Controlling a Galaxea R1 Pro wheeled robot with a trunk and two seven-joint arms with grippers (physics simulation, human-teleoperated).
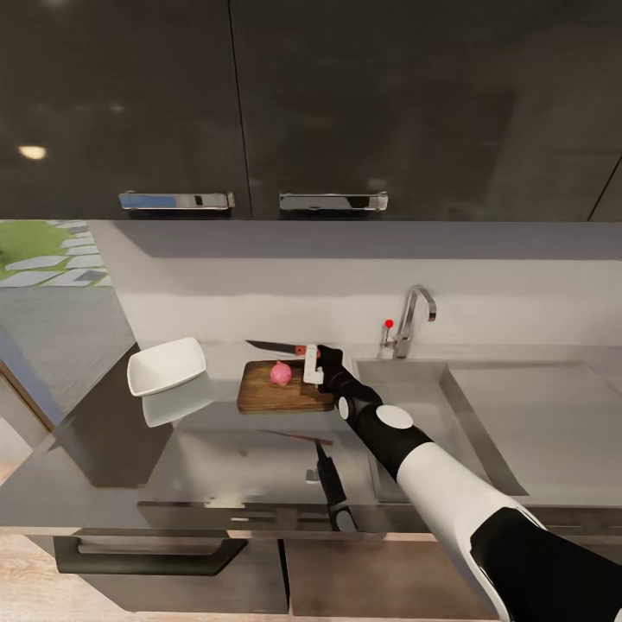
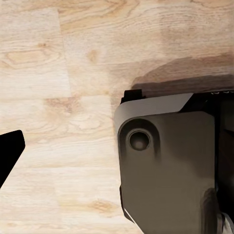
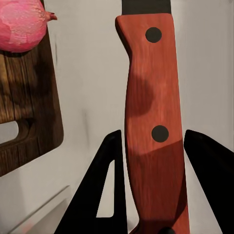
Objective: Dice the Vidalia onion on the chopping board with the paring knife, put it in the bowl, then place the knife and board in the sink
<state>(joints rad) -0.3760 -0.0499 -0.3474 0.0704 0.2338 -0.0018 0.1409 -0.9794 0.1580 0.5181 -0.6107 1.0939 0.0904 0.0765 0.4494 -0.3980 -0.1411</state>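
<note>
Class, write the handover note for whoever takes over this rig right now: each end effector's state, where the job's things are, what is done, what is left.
Right end effector: fingers either side of the paring knife handle; whether it is clamped is unclear.
Left end effector: points at wooden floor, state unclear.
Onion sits whole on the chopping board, left of the sink. Bowl on the countertop, nothing in it.
Done: onion out of the sink.
Left: dice, fill bowl, put knife and board into the sink.
</note>
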